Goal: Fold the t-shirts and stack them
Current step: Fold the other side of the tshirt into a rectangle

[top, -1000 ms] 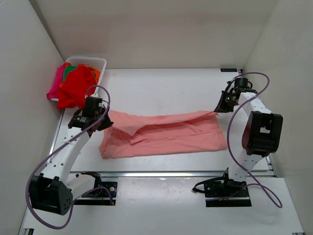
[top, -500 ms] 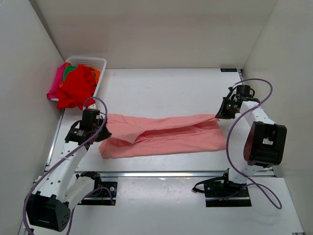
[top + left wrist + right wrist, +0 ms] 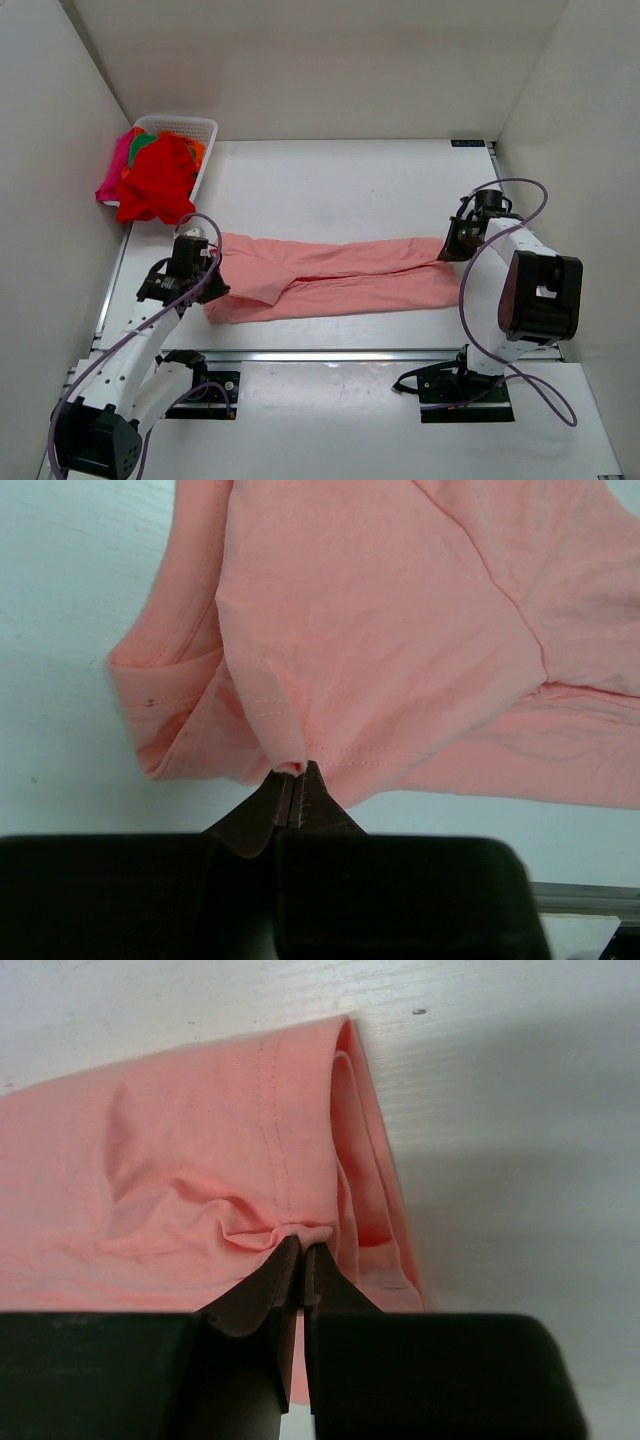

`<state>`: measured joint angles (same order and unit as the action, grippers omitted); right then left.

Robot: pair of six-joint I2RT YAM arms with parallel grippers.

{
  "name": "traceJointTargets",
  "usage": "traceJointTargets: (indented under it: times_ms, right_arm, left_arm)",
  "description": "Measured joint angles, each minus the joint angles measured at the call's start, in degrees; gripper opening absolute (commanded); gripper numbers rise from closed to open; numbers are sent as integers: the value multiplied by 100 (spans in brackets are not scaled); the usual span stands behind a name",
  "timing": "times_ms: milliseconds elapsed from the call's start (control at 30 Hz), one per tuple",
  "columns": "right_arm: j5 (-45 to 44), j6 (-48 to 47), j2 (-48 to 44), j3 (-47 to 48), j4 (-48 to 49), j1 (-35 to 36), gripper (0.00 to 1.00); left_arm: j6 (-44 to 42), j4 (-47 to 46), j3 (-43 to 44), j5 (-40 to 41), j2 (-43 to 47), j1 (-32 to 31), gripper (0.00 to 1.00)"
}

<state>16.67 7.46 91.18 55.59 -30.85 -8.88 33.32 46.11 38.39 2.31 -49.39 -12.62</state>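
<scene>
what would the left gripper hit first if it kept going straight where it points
The pink shirt. The left gripper has its jaws shut on the edge, and more of that same shirt lies straight ahead on the table, as far as the wrist view shows.

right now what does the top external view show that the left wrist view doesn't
Only the top external view: the white basket, the red shirt draped over its edge, and the right arm at the other end of the salmon-pink shirt. Only the left wrist view: the left jaws shut on a small pinch of hem, stitching visible. Both: that shirt on the white table.
</scene>
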Motion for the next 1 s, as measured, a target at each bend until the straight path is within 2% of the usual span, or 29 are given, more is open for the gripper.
traceJointTargets:
  times_ms: [200,533,667,800,1000]
  right_arm:
    - [-225,4,0,-9,-31,24,0]
    - [-444,0,142,61,-151,26,0]
    - [-525,2,262,118,-162,72,0]
    - [-568,0,315,120,-162,101,0]
    - [-595,2,348,120,-164,138,0]
  left_arm:
    - [46,31,-341,7,107,-33,0]
    - [120,107,-361,-96,2,-195,0]
    - [267,127,-354,-358,262,-201,0]
    - [479,181,-114,-553,501,-210,0]
    - [592,243,223,-669,125,-374,0]
